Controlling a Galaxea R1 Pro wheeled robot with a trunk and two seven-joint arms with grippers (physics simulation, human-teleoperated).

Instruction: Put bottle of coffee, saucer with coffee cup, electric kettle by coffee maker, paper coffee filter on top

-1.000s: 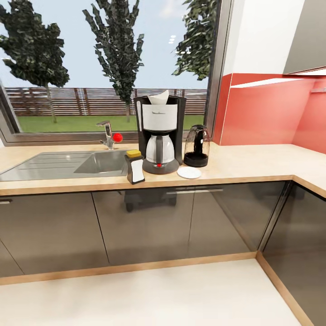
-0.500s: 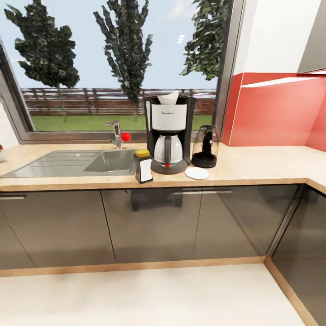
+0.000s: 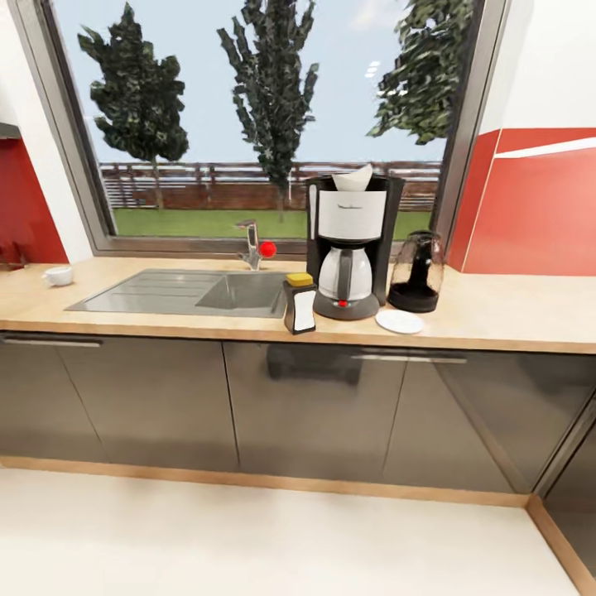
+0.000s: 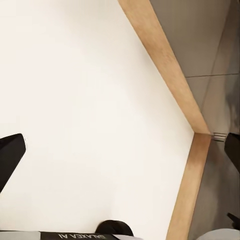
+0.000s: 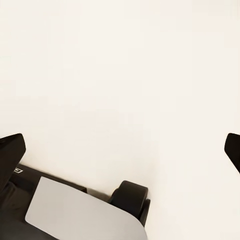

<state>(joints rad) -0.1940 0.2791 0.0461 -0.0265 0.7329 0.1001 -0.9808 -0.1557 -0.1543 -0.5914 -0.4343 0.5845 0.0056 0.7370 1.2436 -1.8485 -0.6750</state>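
Observation:
On the kitchen countertop (image 3: 513, 319) the black-and-white coffee maker (image 3: 352, 248) stands right of the sink, with the paper coffee filter (image 3: 353, 178) on its top. The bottle of coffee (image 3: 300, 304), yellow-lidded, stands at its front left. The white saucer (image 3: 399, 321) lies bare at its front right, and the dark electric kettle (image 3: 416, 271) stands behind the saucer. The coffee cup (image 3: 58, 275) sits far off at the counter's left end. My left gripper (image 4: 121, 152) and right gripper (image 5: 121, 150) hang open over the pale floor, with nothing between their fingers.
A grey inset sink (image 3: 178, 291) with a faucet (image 3: 252, 246) lies between the cup and the coffee maker. Glossy dark cabinet fronts (image 3: 314, 406) run below the counter, with a wooden plinth (image 4: 165, 70) at the floor. My own base (image 5: 85, 212) shows under the right gripper.
The whole head view has swung left, so everything on the counter has shifted right in the picture and the cup has come into view at the left. Nothing on the counter has moved.

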